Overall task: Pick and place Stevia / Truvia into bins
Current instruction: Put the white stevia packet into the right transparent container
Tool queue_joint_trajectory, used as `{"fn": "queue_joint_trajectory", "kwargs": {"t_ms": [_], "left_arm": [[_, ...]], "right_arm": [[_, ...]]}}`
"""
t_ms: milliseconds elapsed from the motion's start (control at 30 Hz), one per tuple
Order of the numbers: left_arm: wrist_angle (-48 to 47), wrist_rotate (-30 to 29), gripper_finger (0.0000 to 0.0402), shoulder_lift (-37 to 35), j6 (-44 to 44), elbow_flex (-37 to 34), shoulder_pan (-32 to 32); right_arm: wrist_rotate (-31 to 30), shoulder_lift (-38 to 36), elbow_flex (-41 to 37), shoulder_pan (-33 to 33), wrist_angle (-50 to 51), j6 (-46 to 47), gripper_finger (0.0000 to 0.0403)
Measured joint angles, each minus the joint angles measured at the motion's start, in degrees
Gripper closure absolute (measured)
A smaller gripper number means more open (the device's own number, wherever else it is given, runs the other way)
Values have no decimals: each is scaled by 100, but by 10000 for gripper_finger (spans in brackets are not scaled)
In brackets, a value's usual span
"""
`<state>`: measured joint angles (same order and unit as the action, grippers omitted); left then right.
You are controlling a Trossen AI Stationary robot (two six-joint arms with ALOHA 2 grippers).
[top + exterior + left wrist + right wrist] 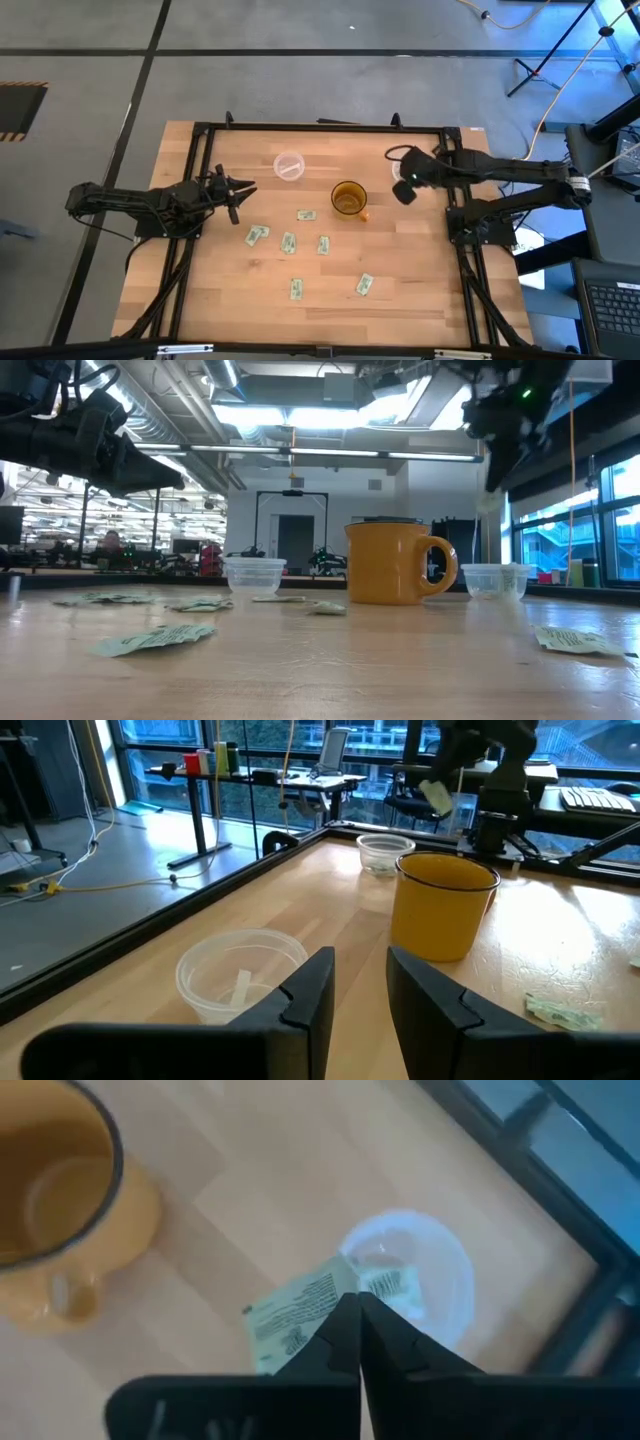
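Observation:
Several white-and-green Stevia packets lie flat on the wooden table, near of the cups. One clear bin stands left of the middle, with a packet leaning inside it. The second clear bin stands toward the far right. My right gripper hovers over this bin, shut on a packet. My left gripper is open and hangs in the air just left of the first bin, touching nothing. My right gripper pinches one Stevia packet between its two fingertips. The fingers come from above, pointing down. The packet's printed face sticks out beside them. It is lifted clear of the table, above the clear bin's rim.
An amber-yellow mug with a handle stands between the two bins. A black frame runs along the table's edges. Loose packets are spread over the middle and near part of the table.

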<state>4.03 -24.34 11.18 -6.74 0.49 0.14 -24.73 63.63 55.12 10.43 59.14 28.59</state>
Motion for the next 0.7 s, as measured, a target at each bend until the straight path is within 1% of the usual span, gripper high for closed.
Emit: {"fn": "queue_joint_trajectory", "kwargs": {"t_ms": [100, 367, 533, 700], "left_arm": [[0, -2, 313, 0, -2, 0, 1], [0, -2, 313, 0, 0, 0, 0], [0, -3, 313, 0, 0, 0, 1], [0, -2, 313, 0, 0, 0, 2]], "right_arm": [[136, 124, -293, 485, -615, -428, 403], [199, 493, -959, 1572, -1248, -863, 403], [237, 556, -1392, 2017, -1869, -1115, 403], [543, 563, -1726, 2275, -2320, -1260, 403]]}}
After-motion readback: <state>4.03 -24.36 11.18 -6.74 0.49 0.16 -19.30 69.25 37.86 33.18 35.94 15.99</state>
